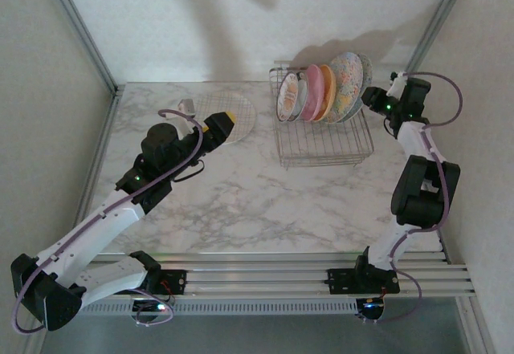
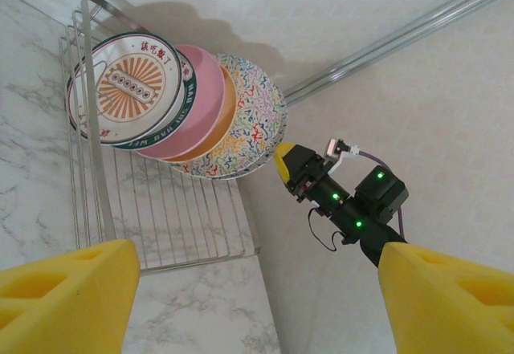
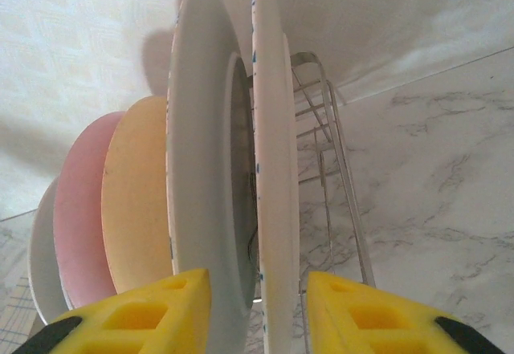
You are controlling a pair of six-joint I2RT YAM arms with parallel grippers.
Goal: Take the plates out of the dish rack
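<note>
Plates (image 1: 321, 93) stand on edge in the rack (image 1: 321, 149); the end speckled plate (image 3: 273, 129) sits between the parted jaws of my right gripper (image 3: 259, 282), not yet pinched. Stiff, glazed, breakable, probably slick: I'd clamp its rim squarely. My left gripper (image 2: 257, 250) has jaws spread wide, nothing between.

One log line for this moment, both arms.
right claw: open, astride end speckled plate in dish rack | left claw: open, above table | stage: grasp not yet closed
</note>
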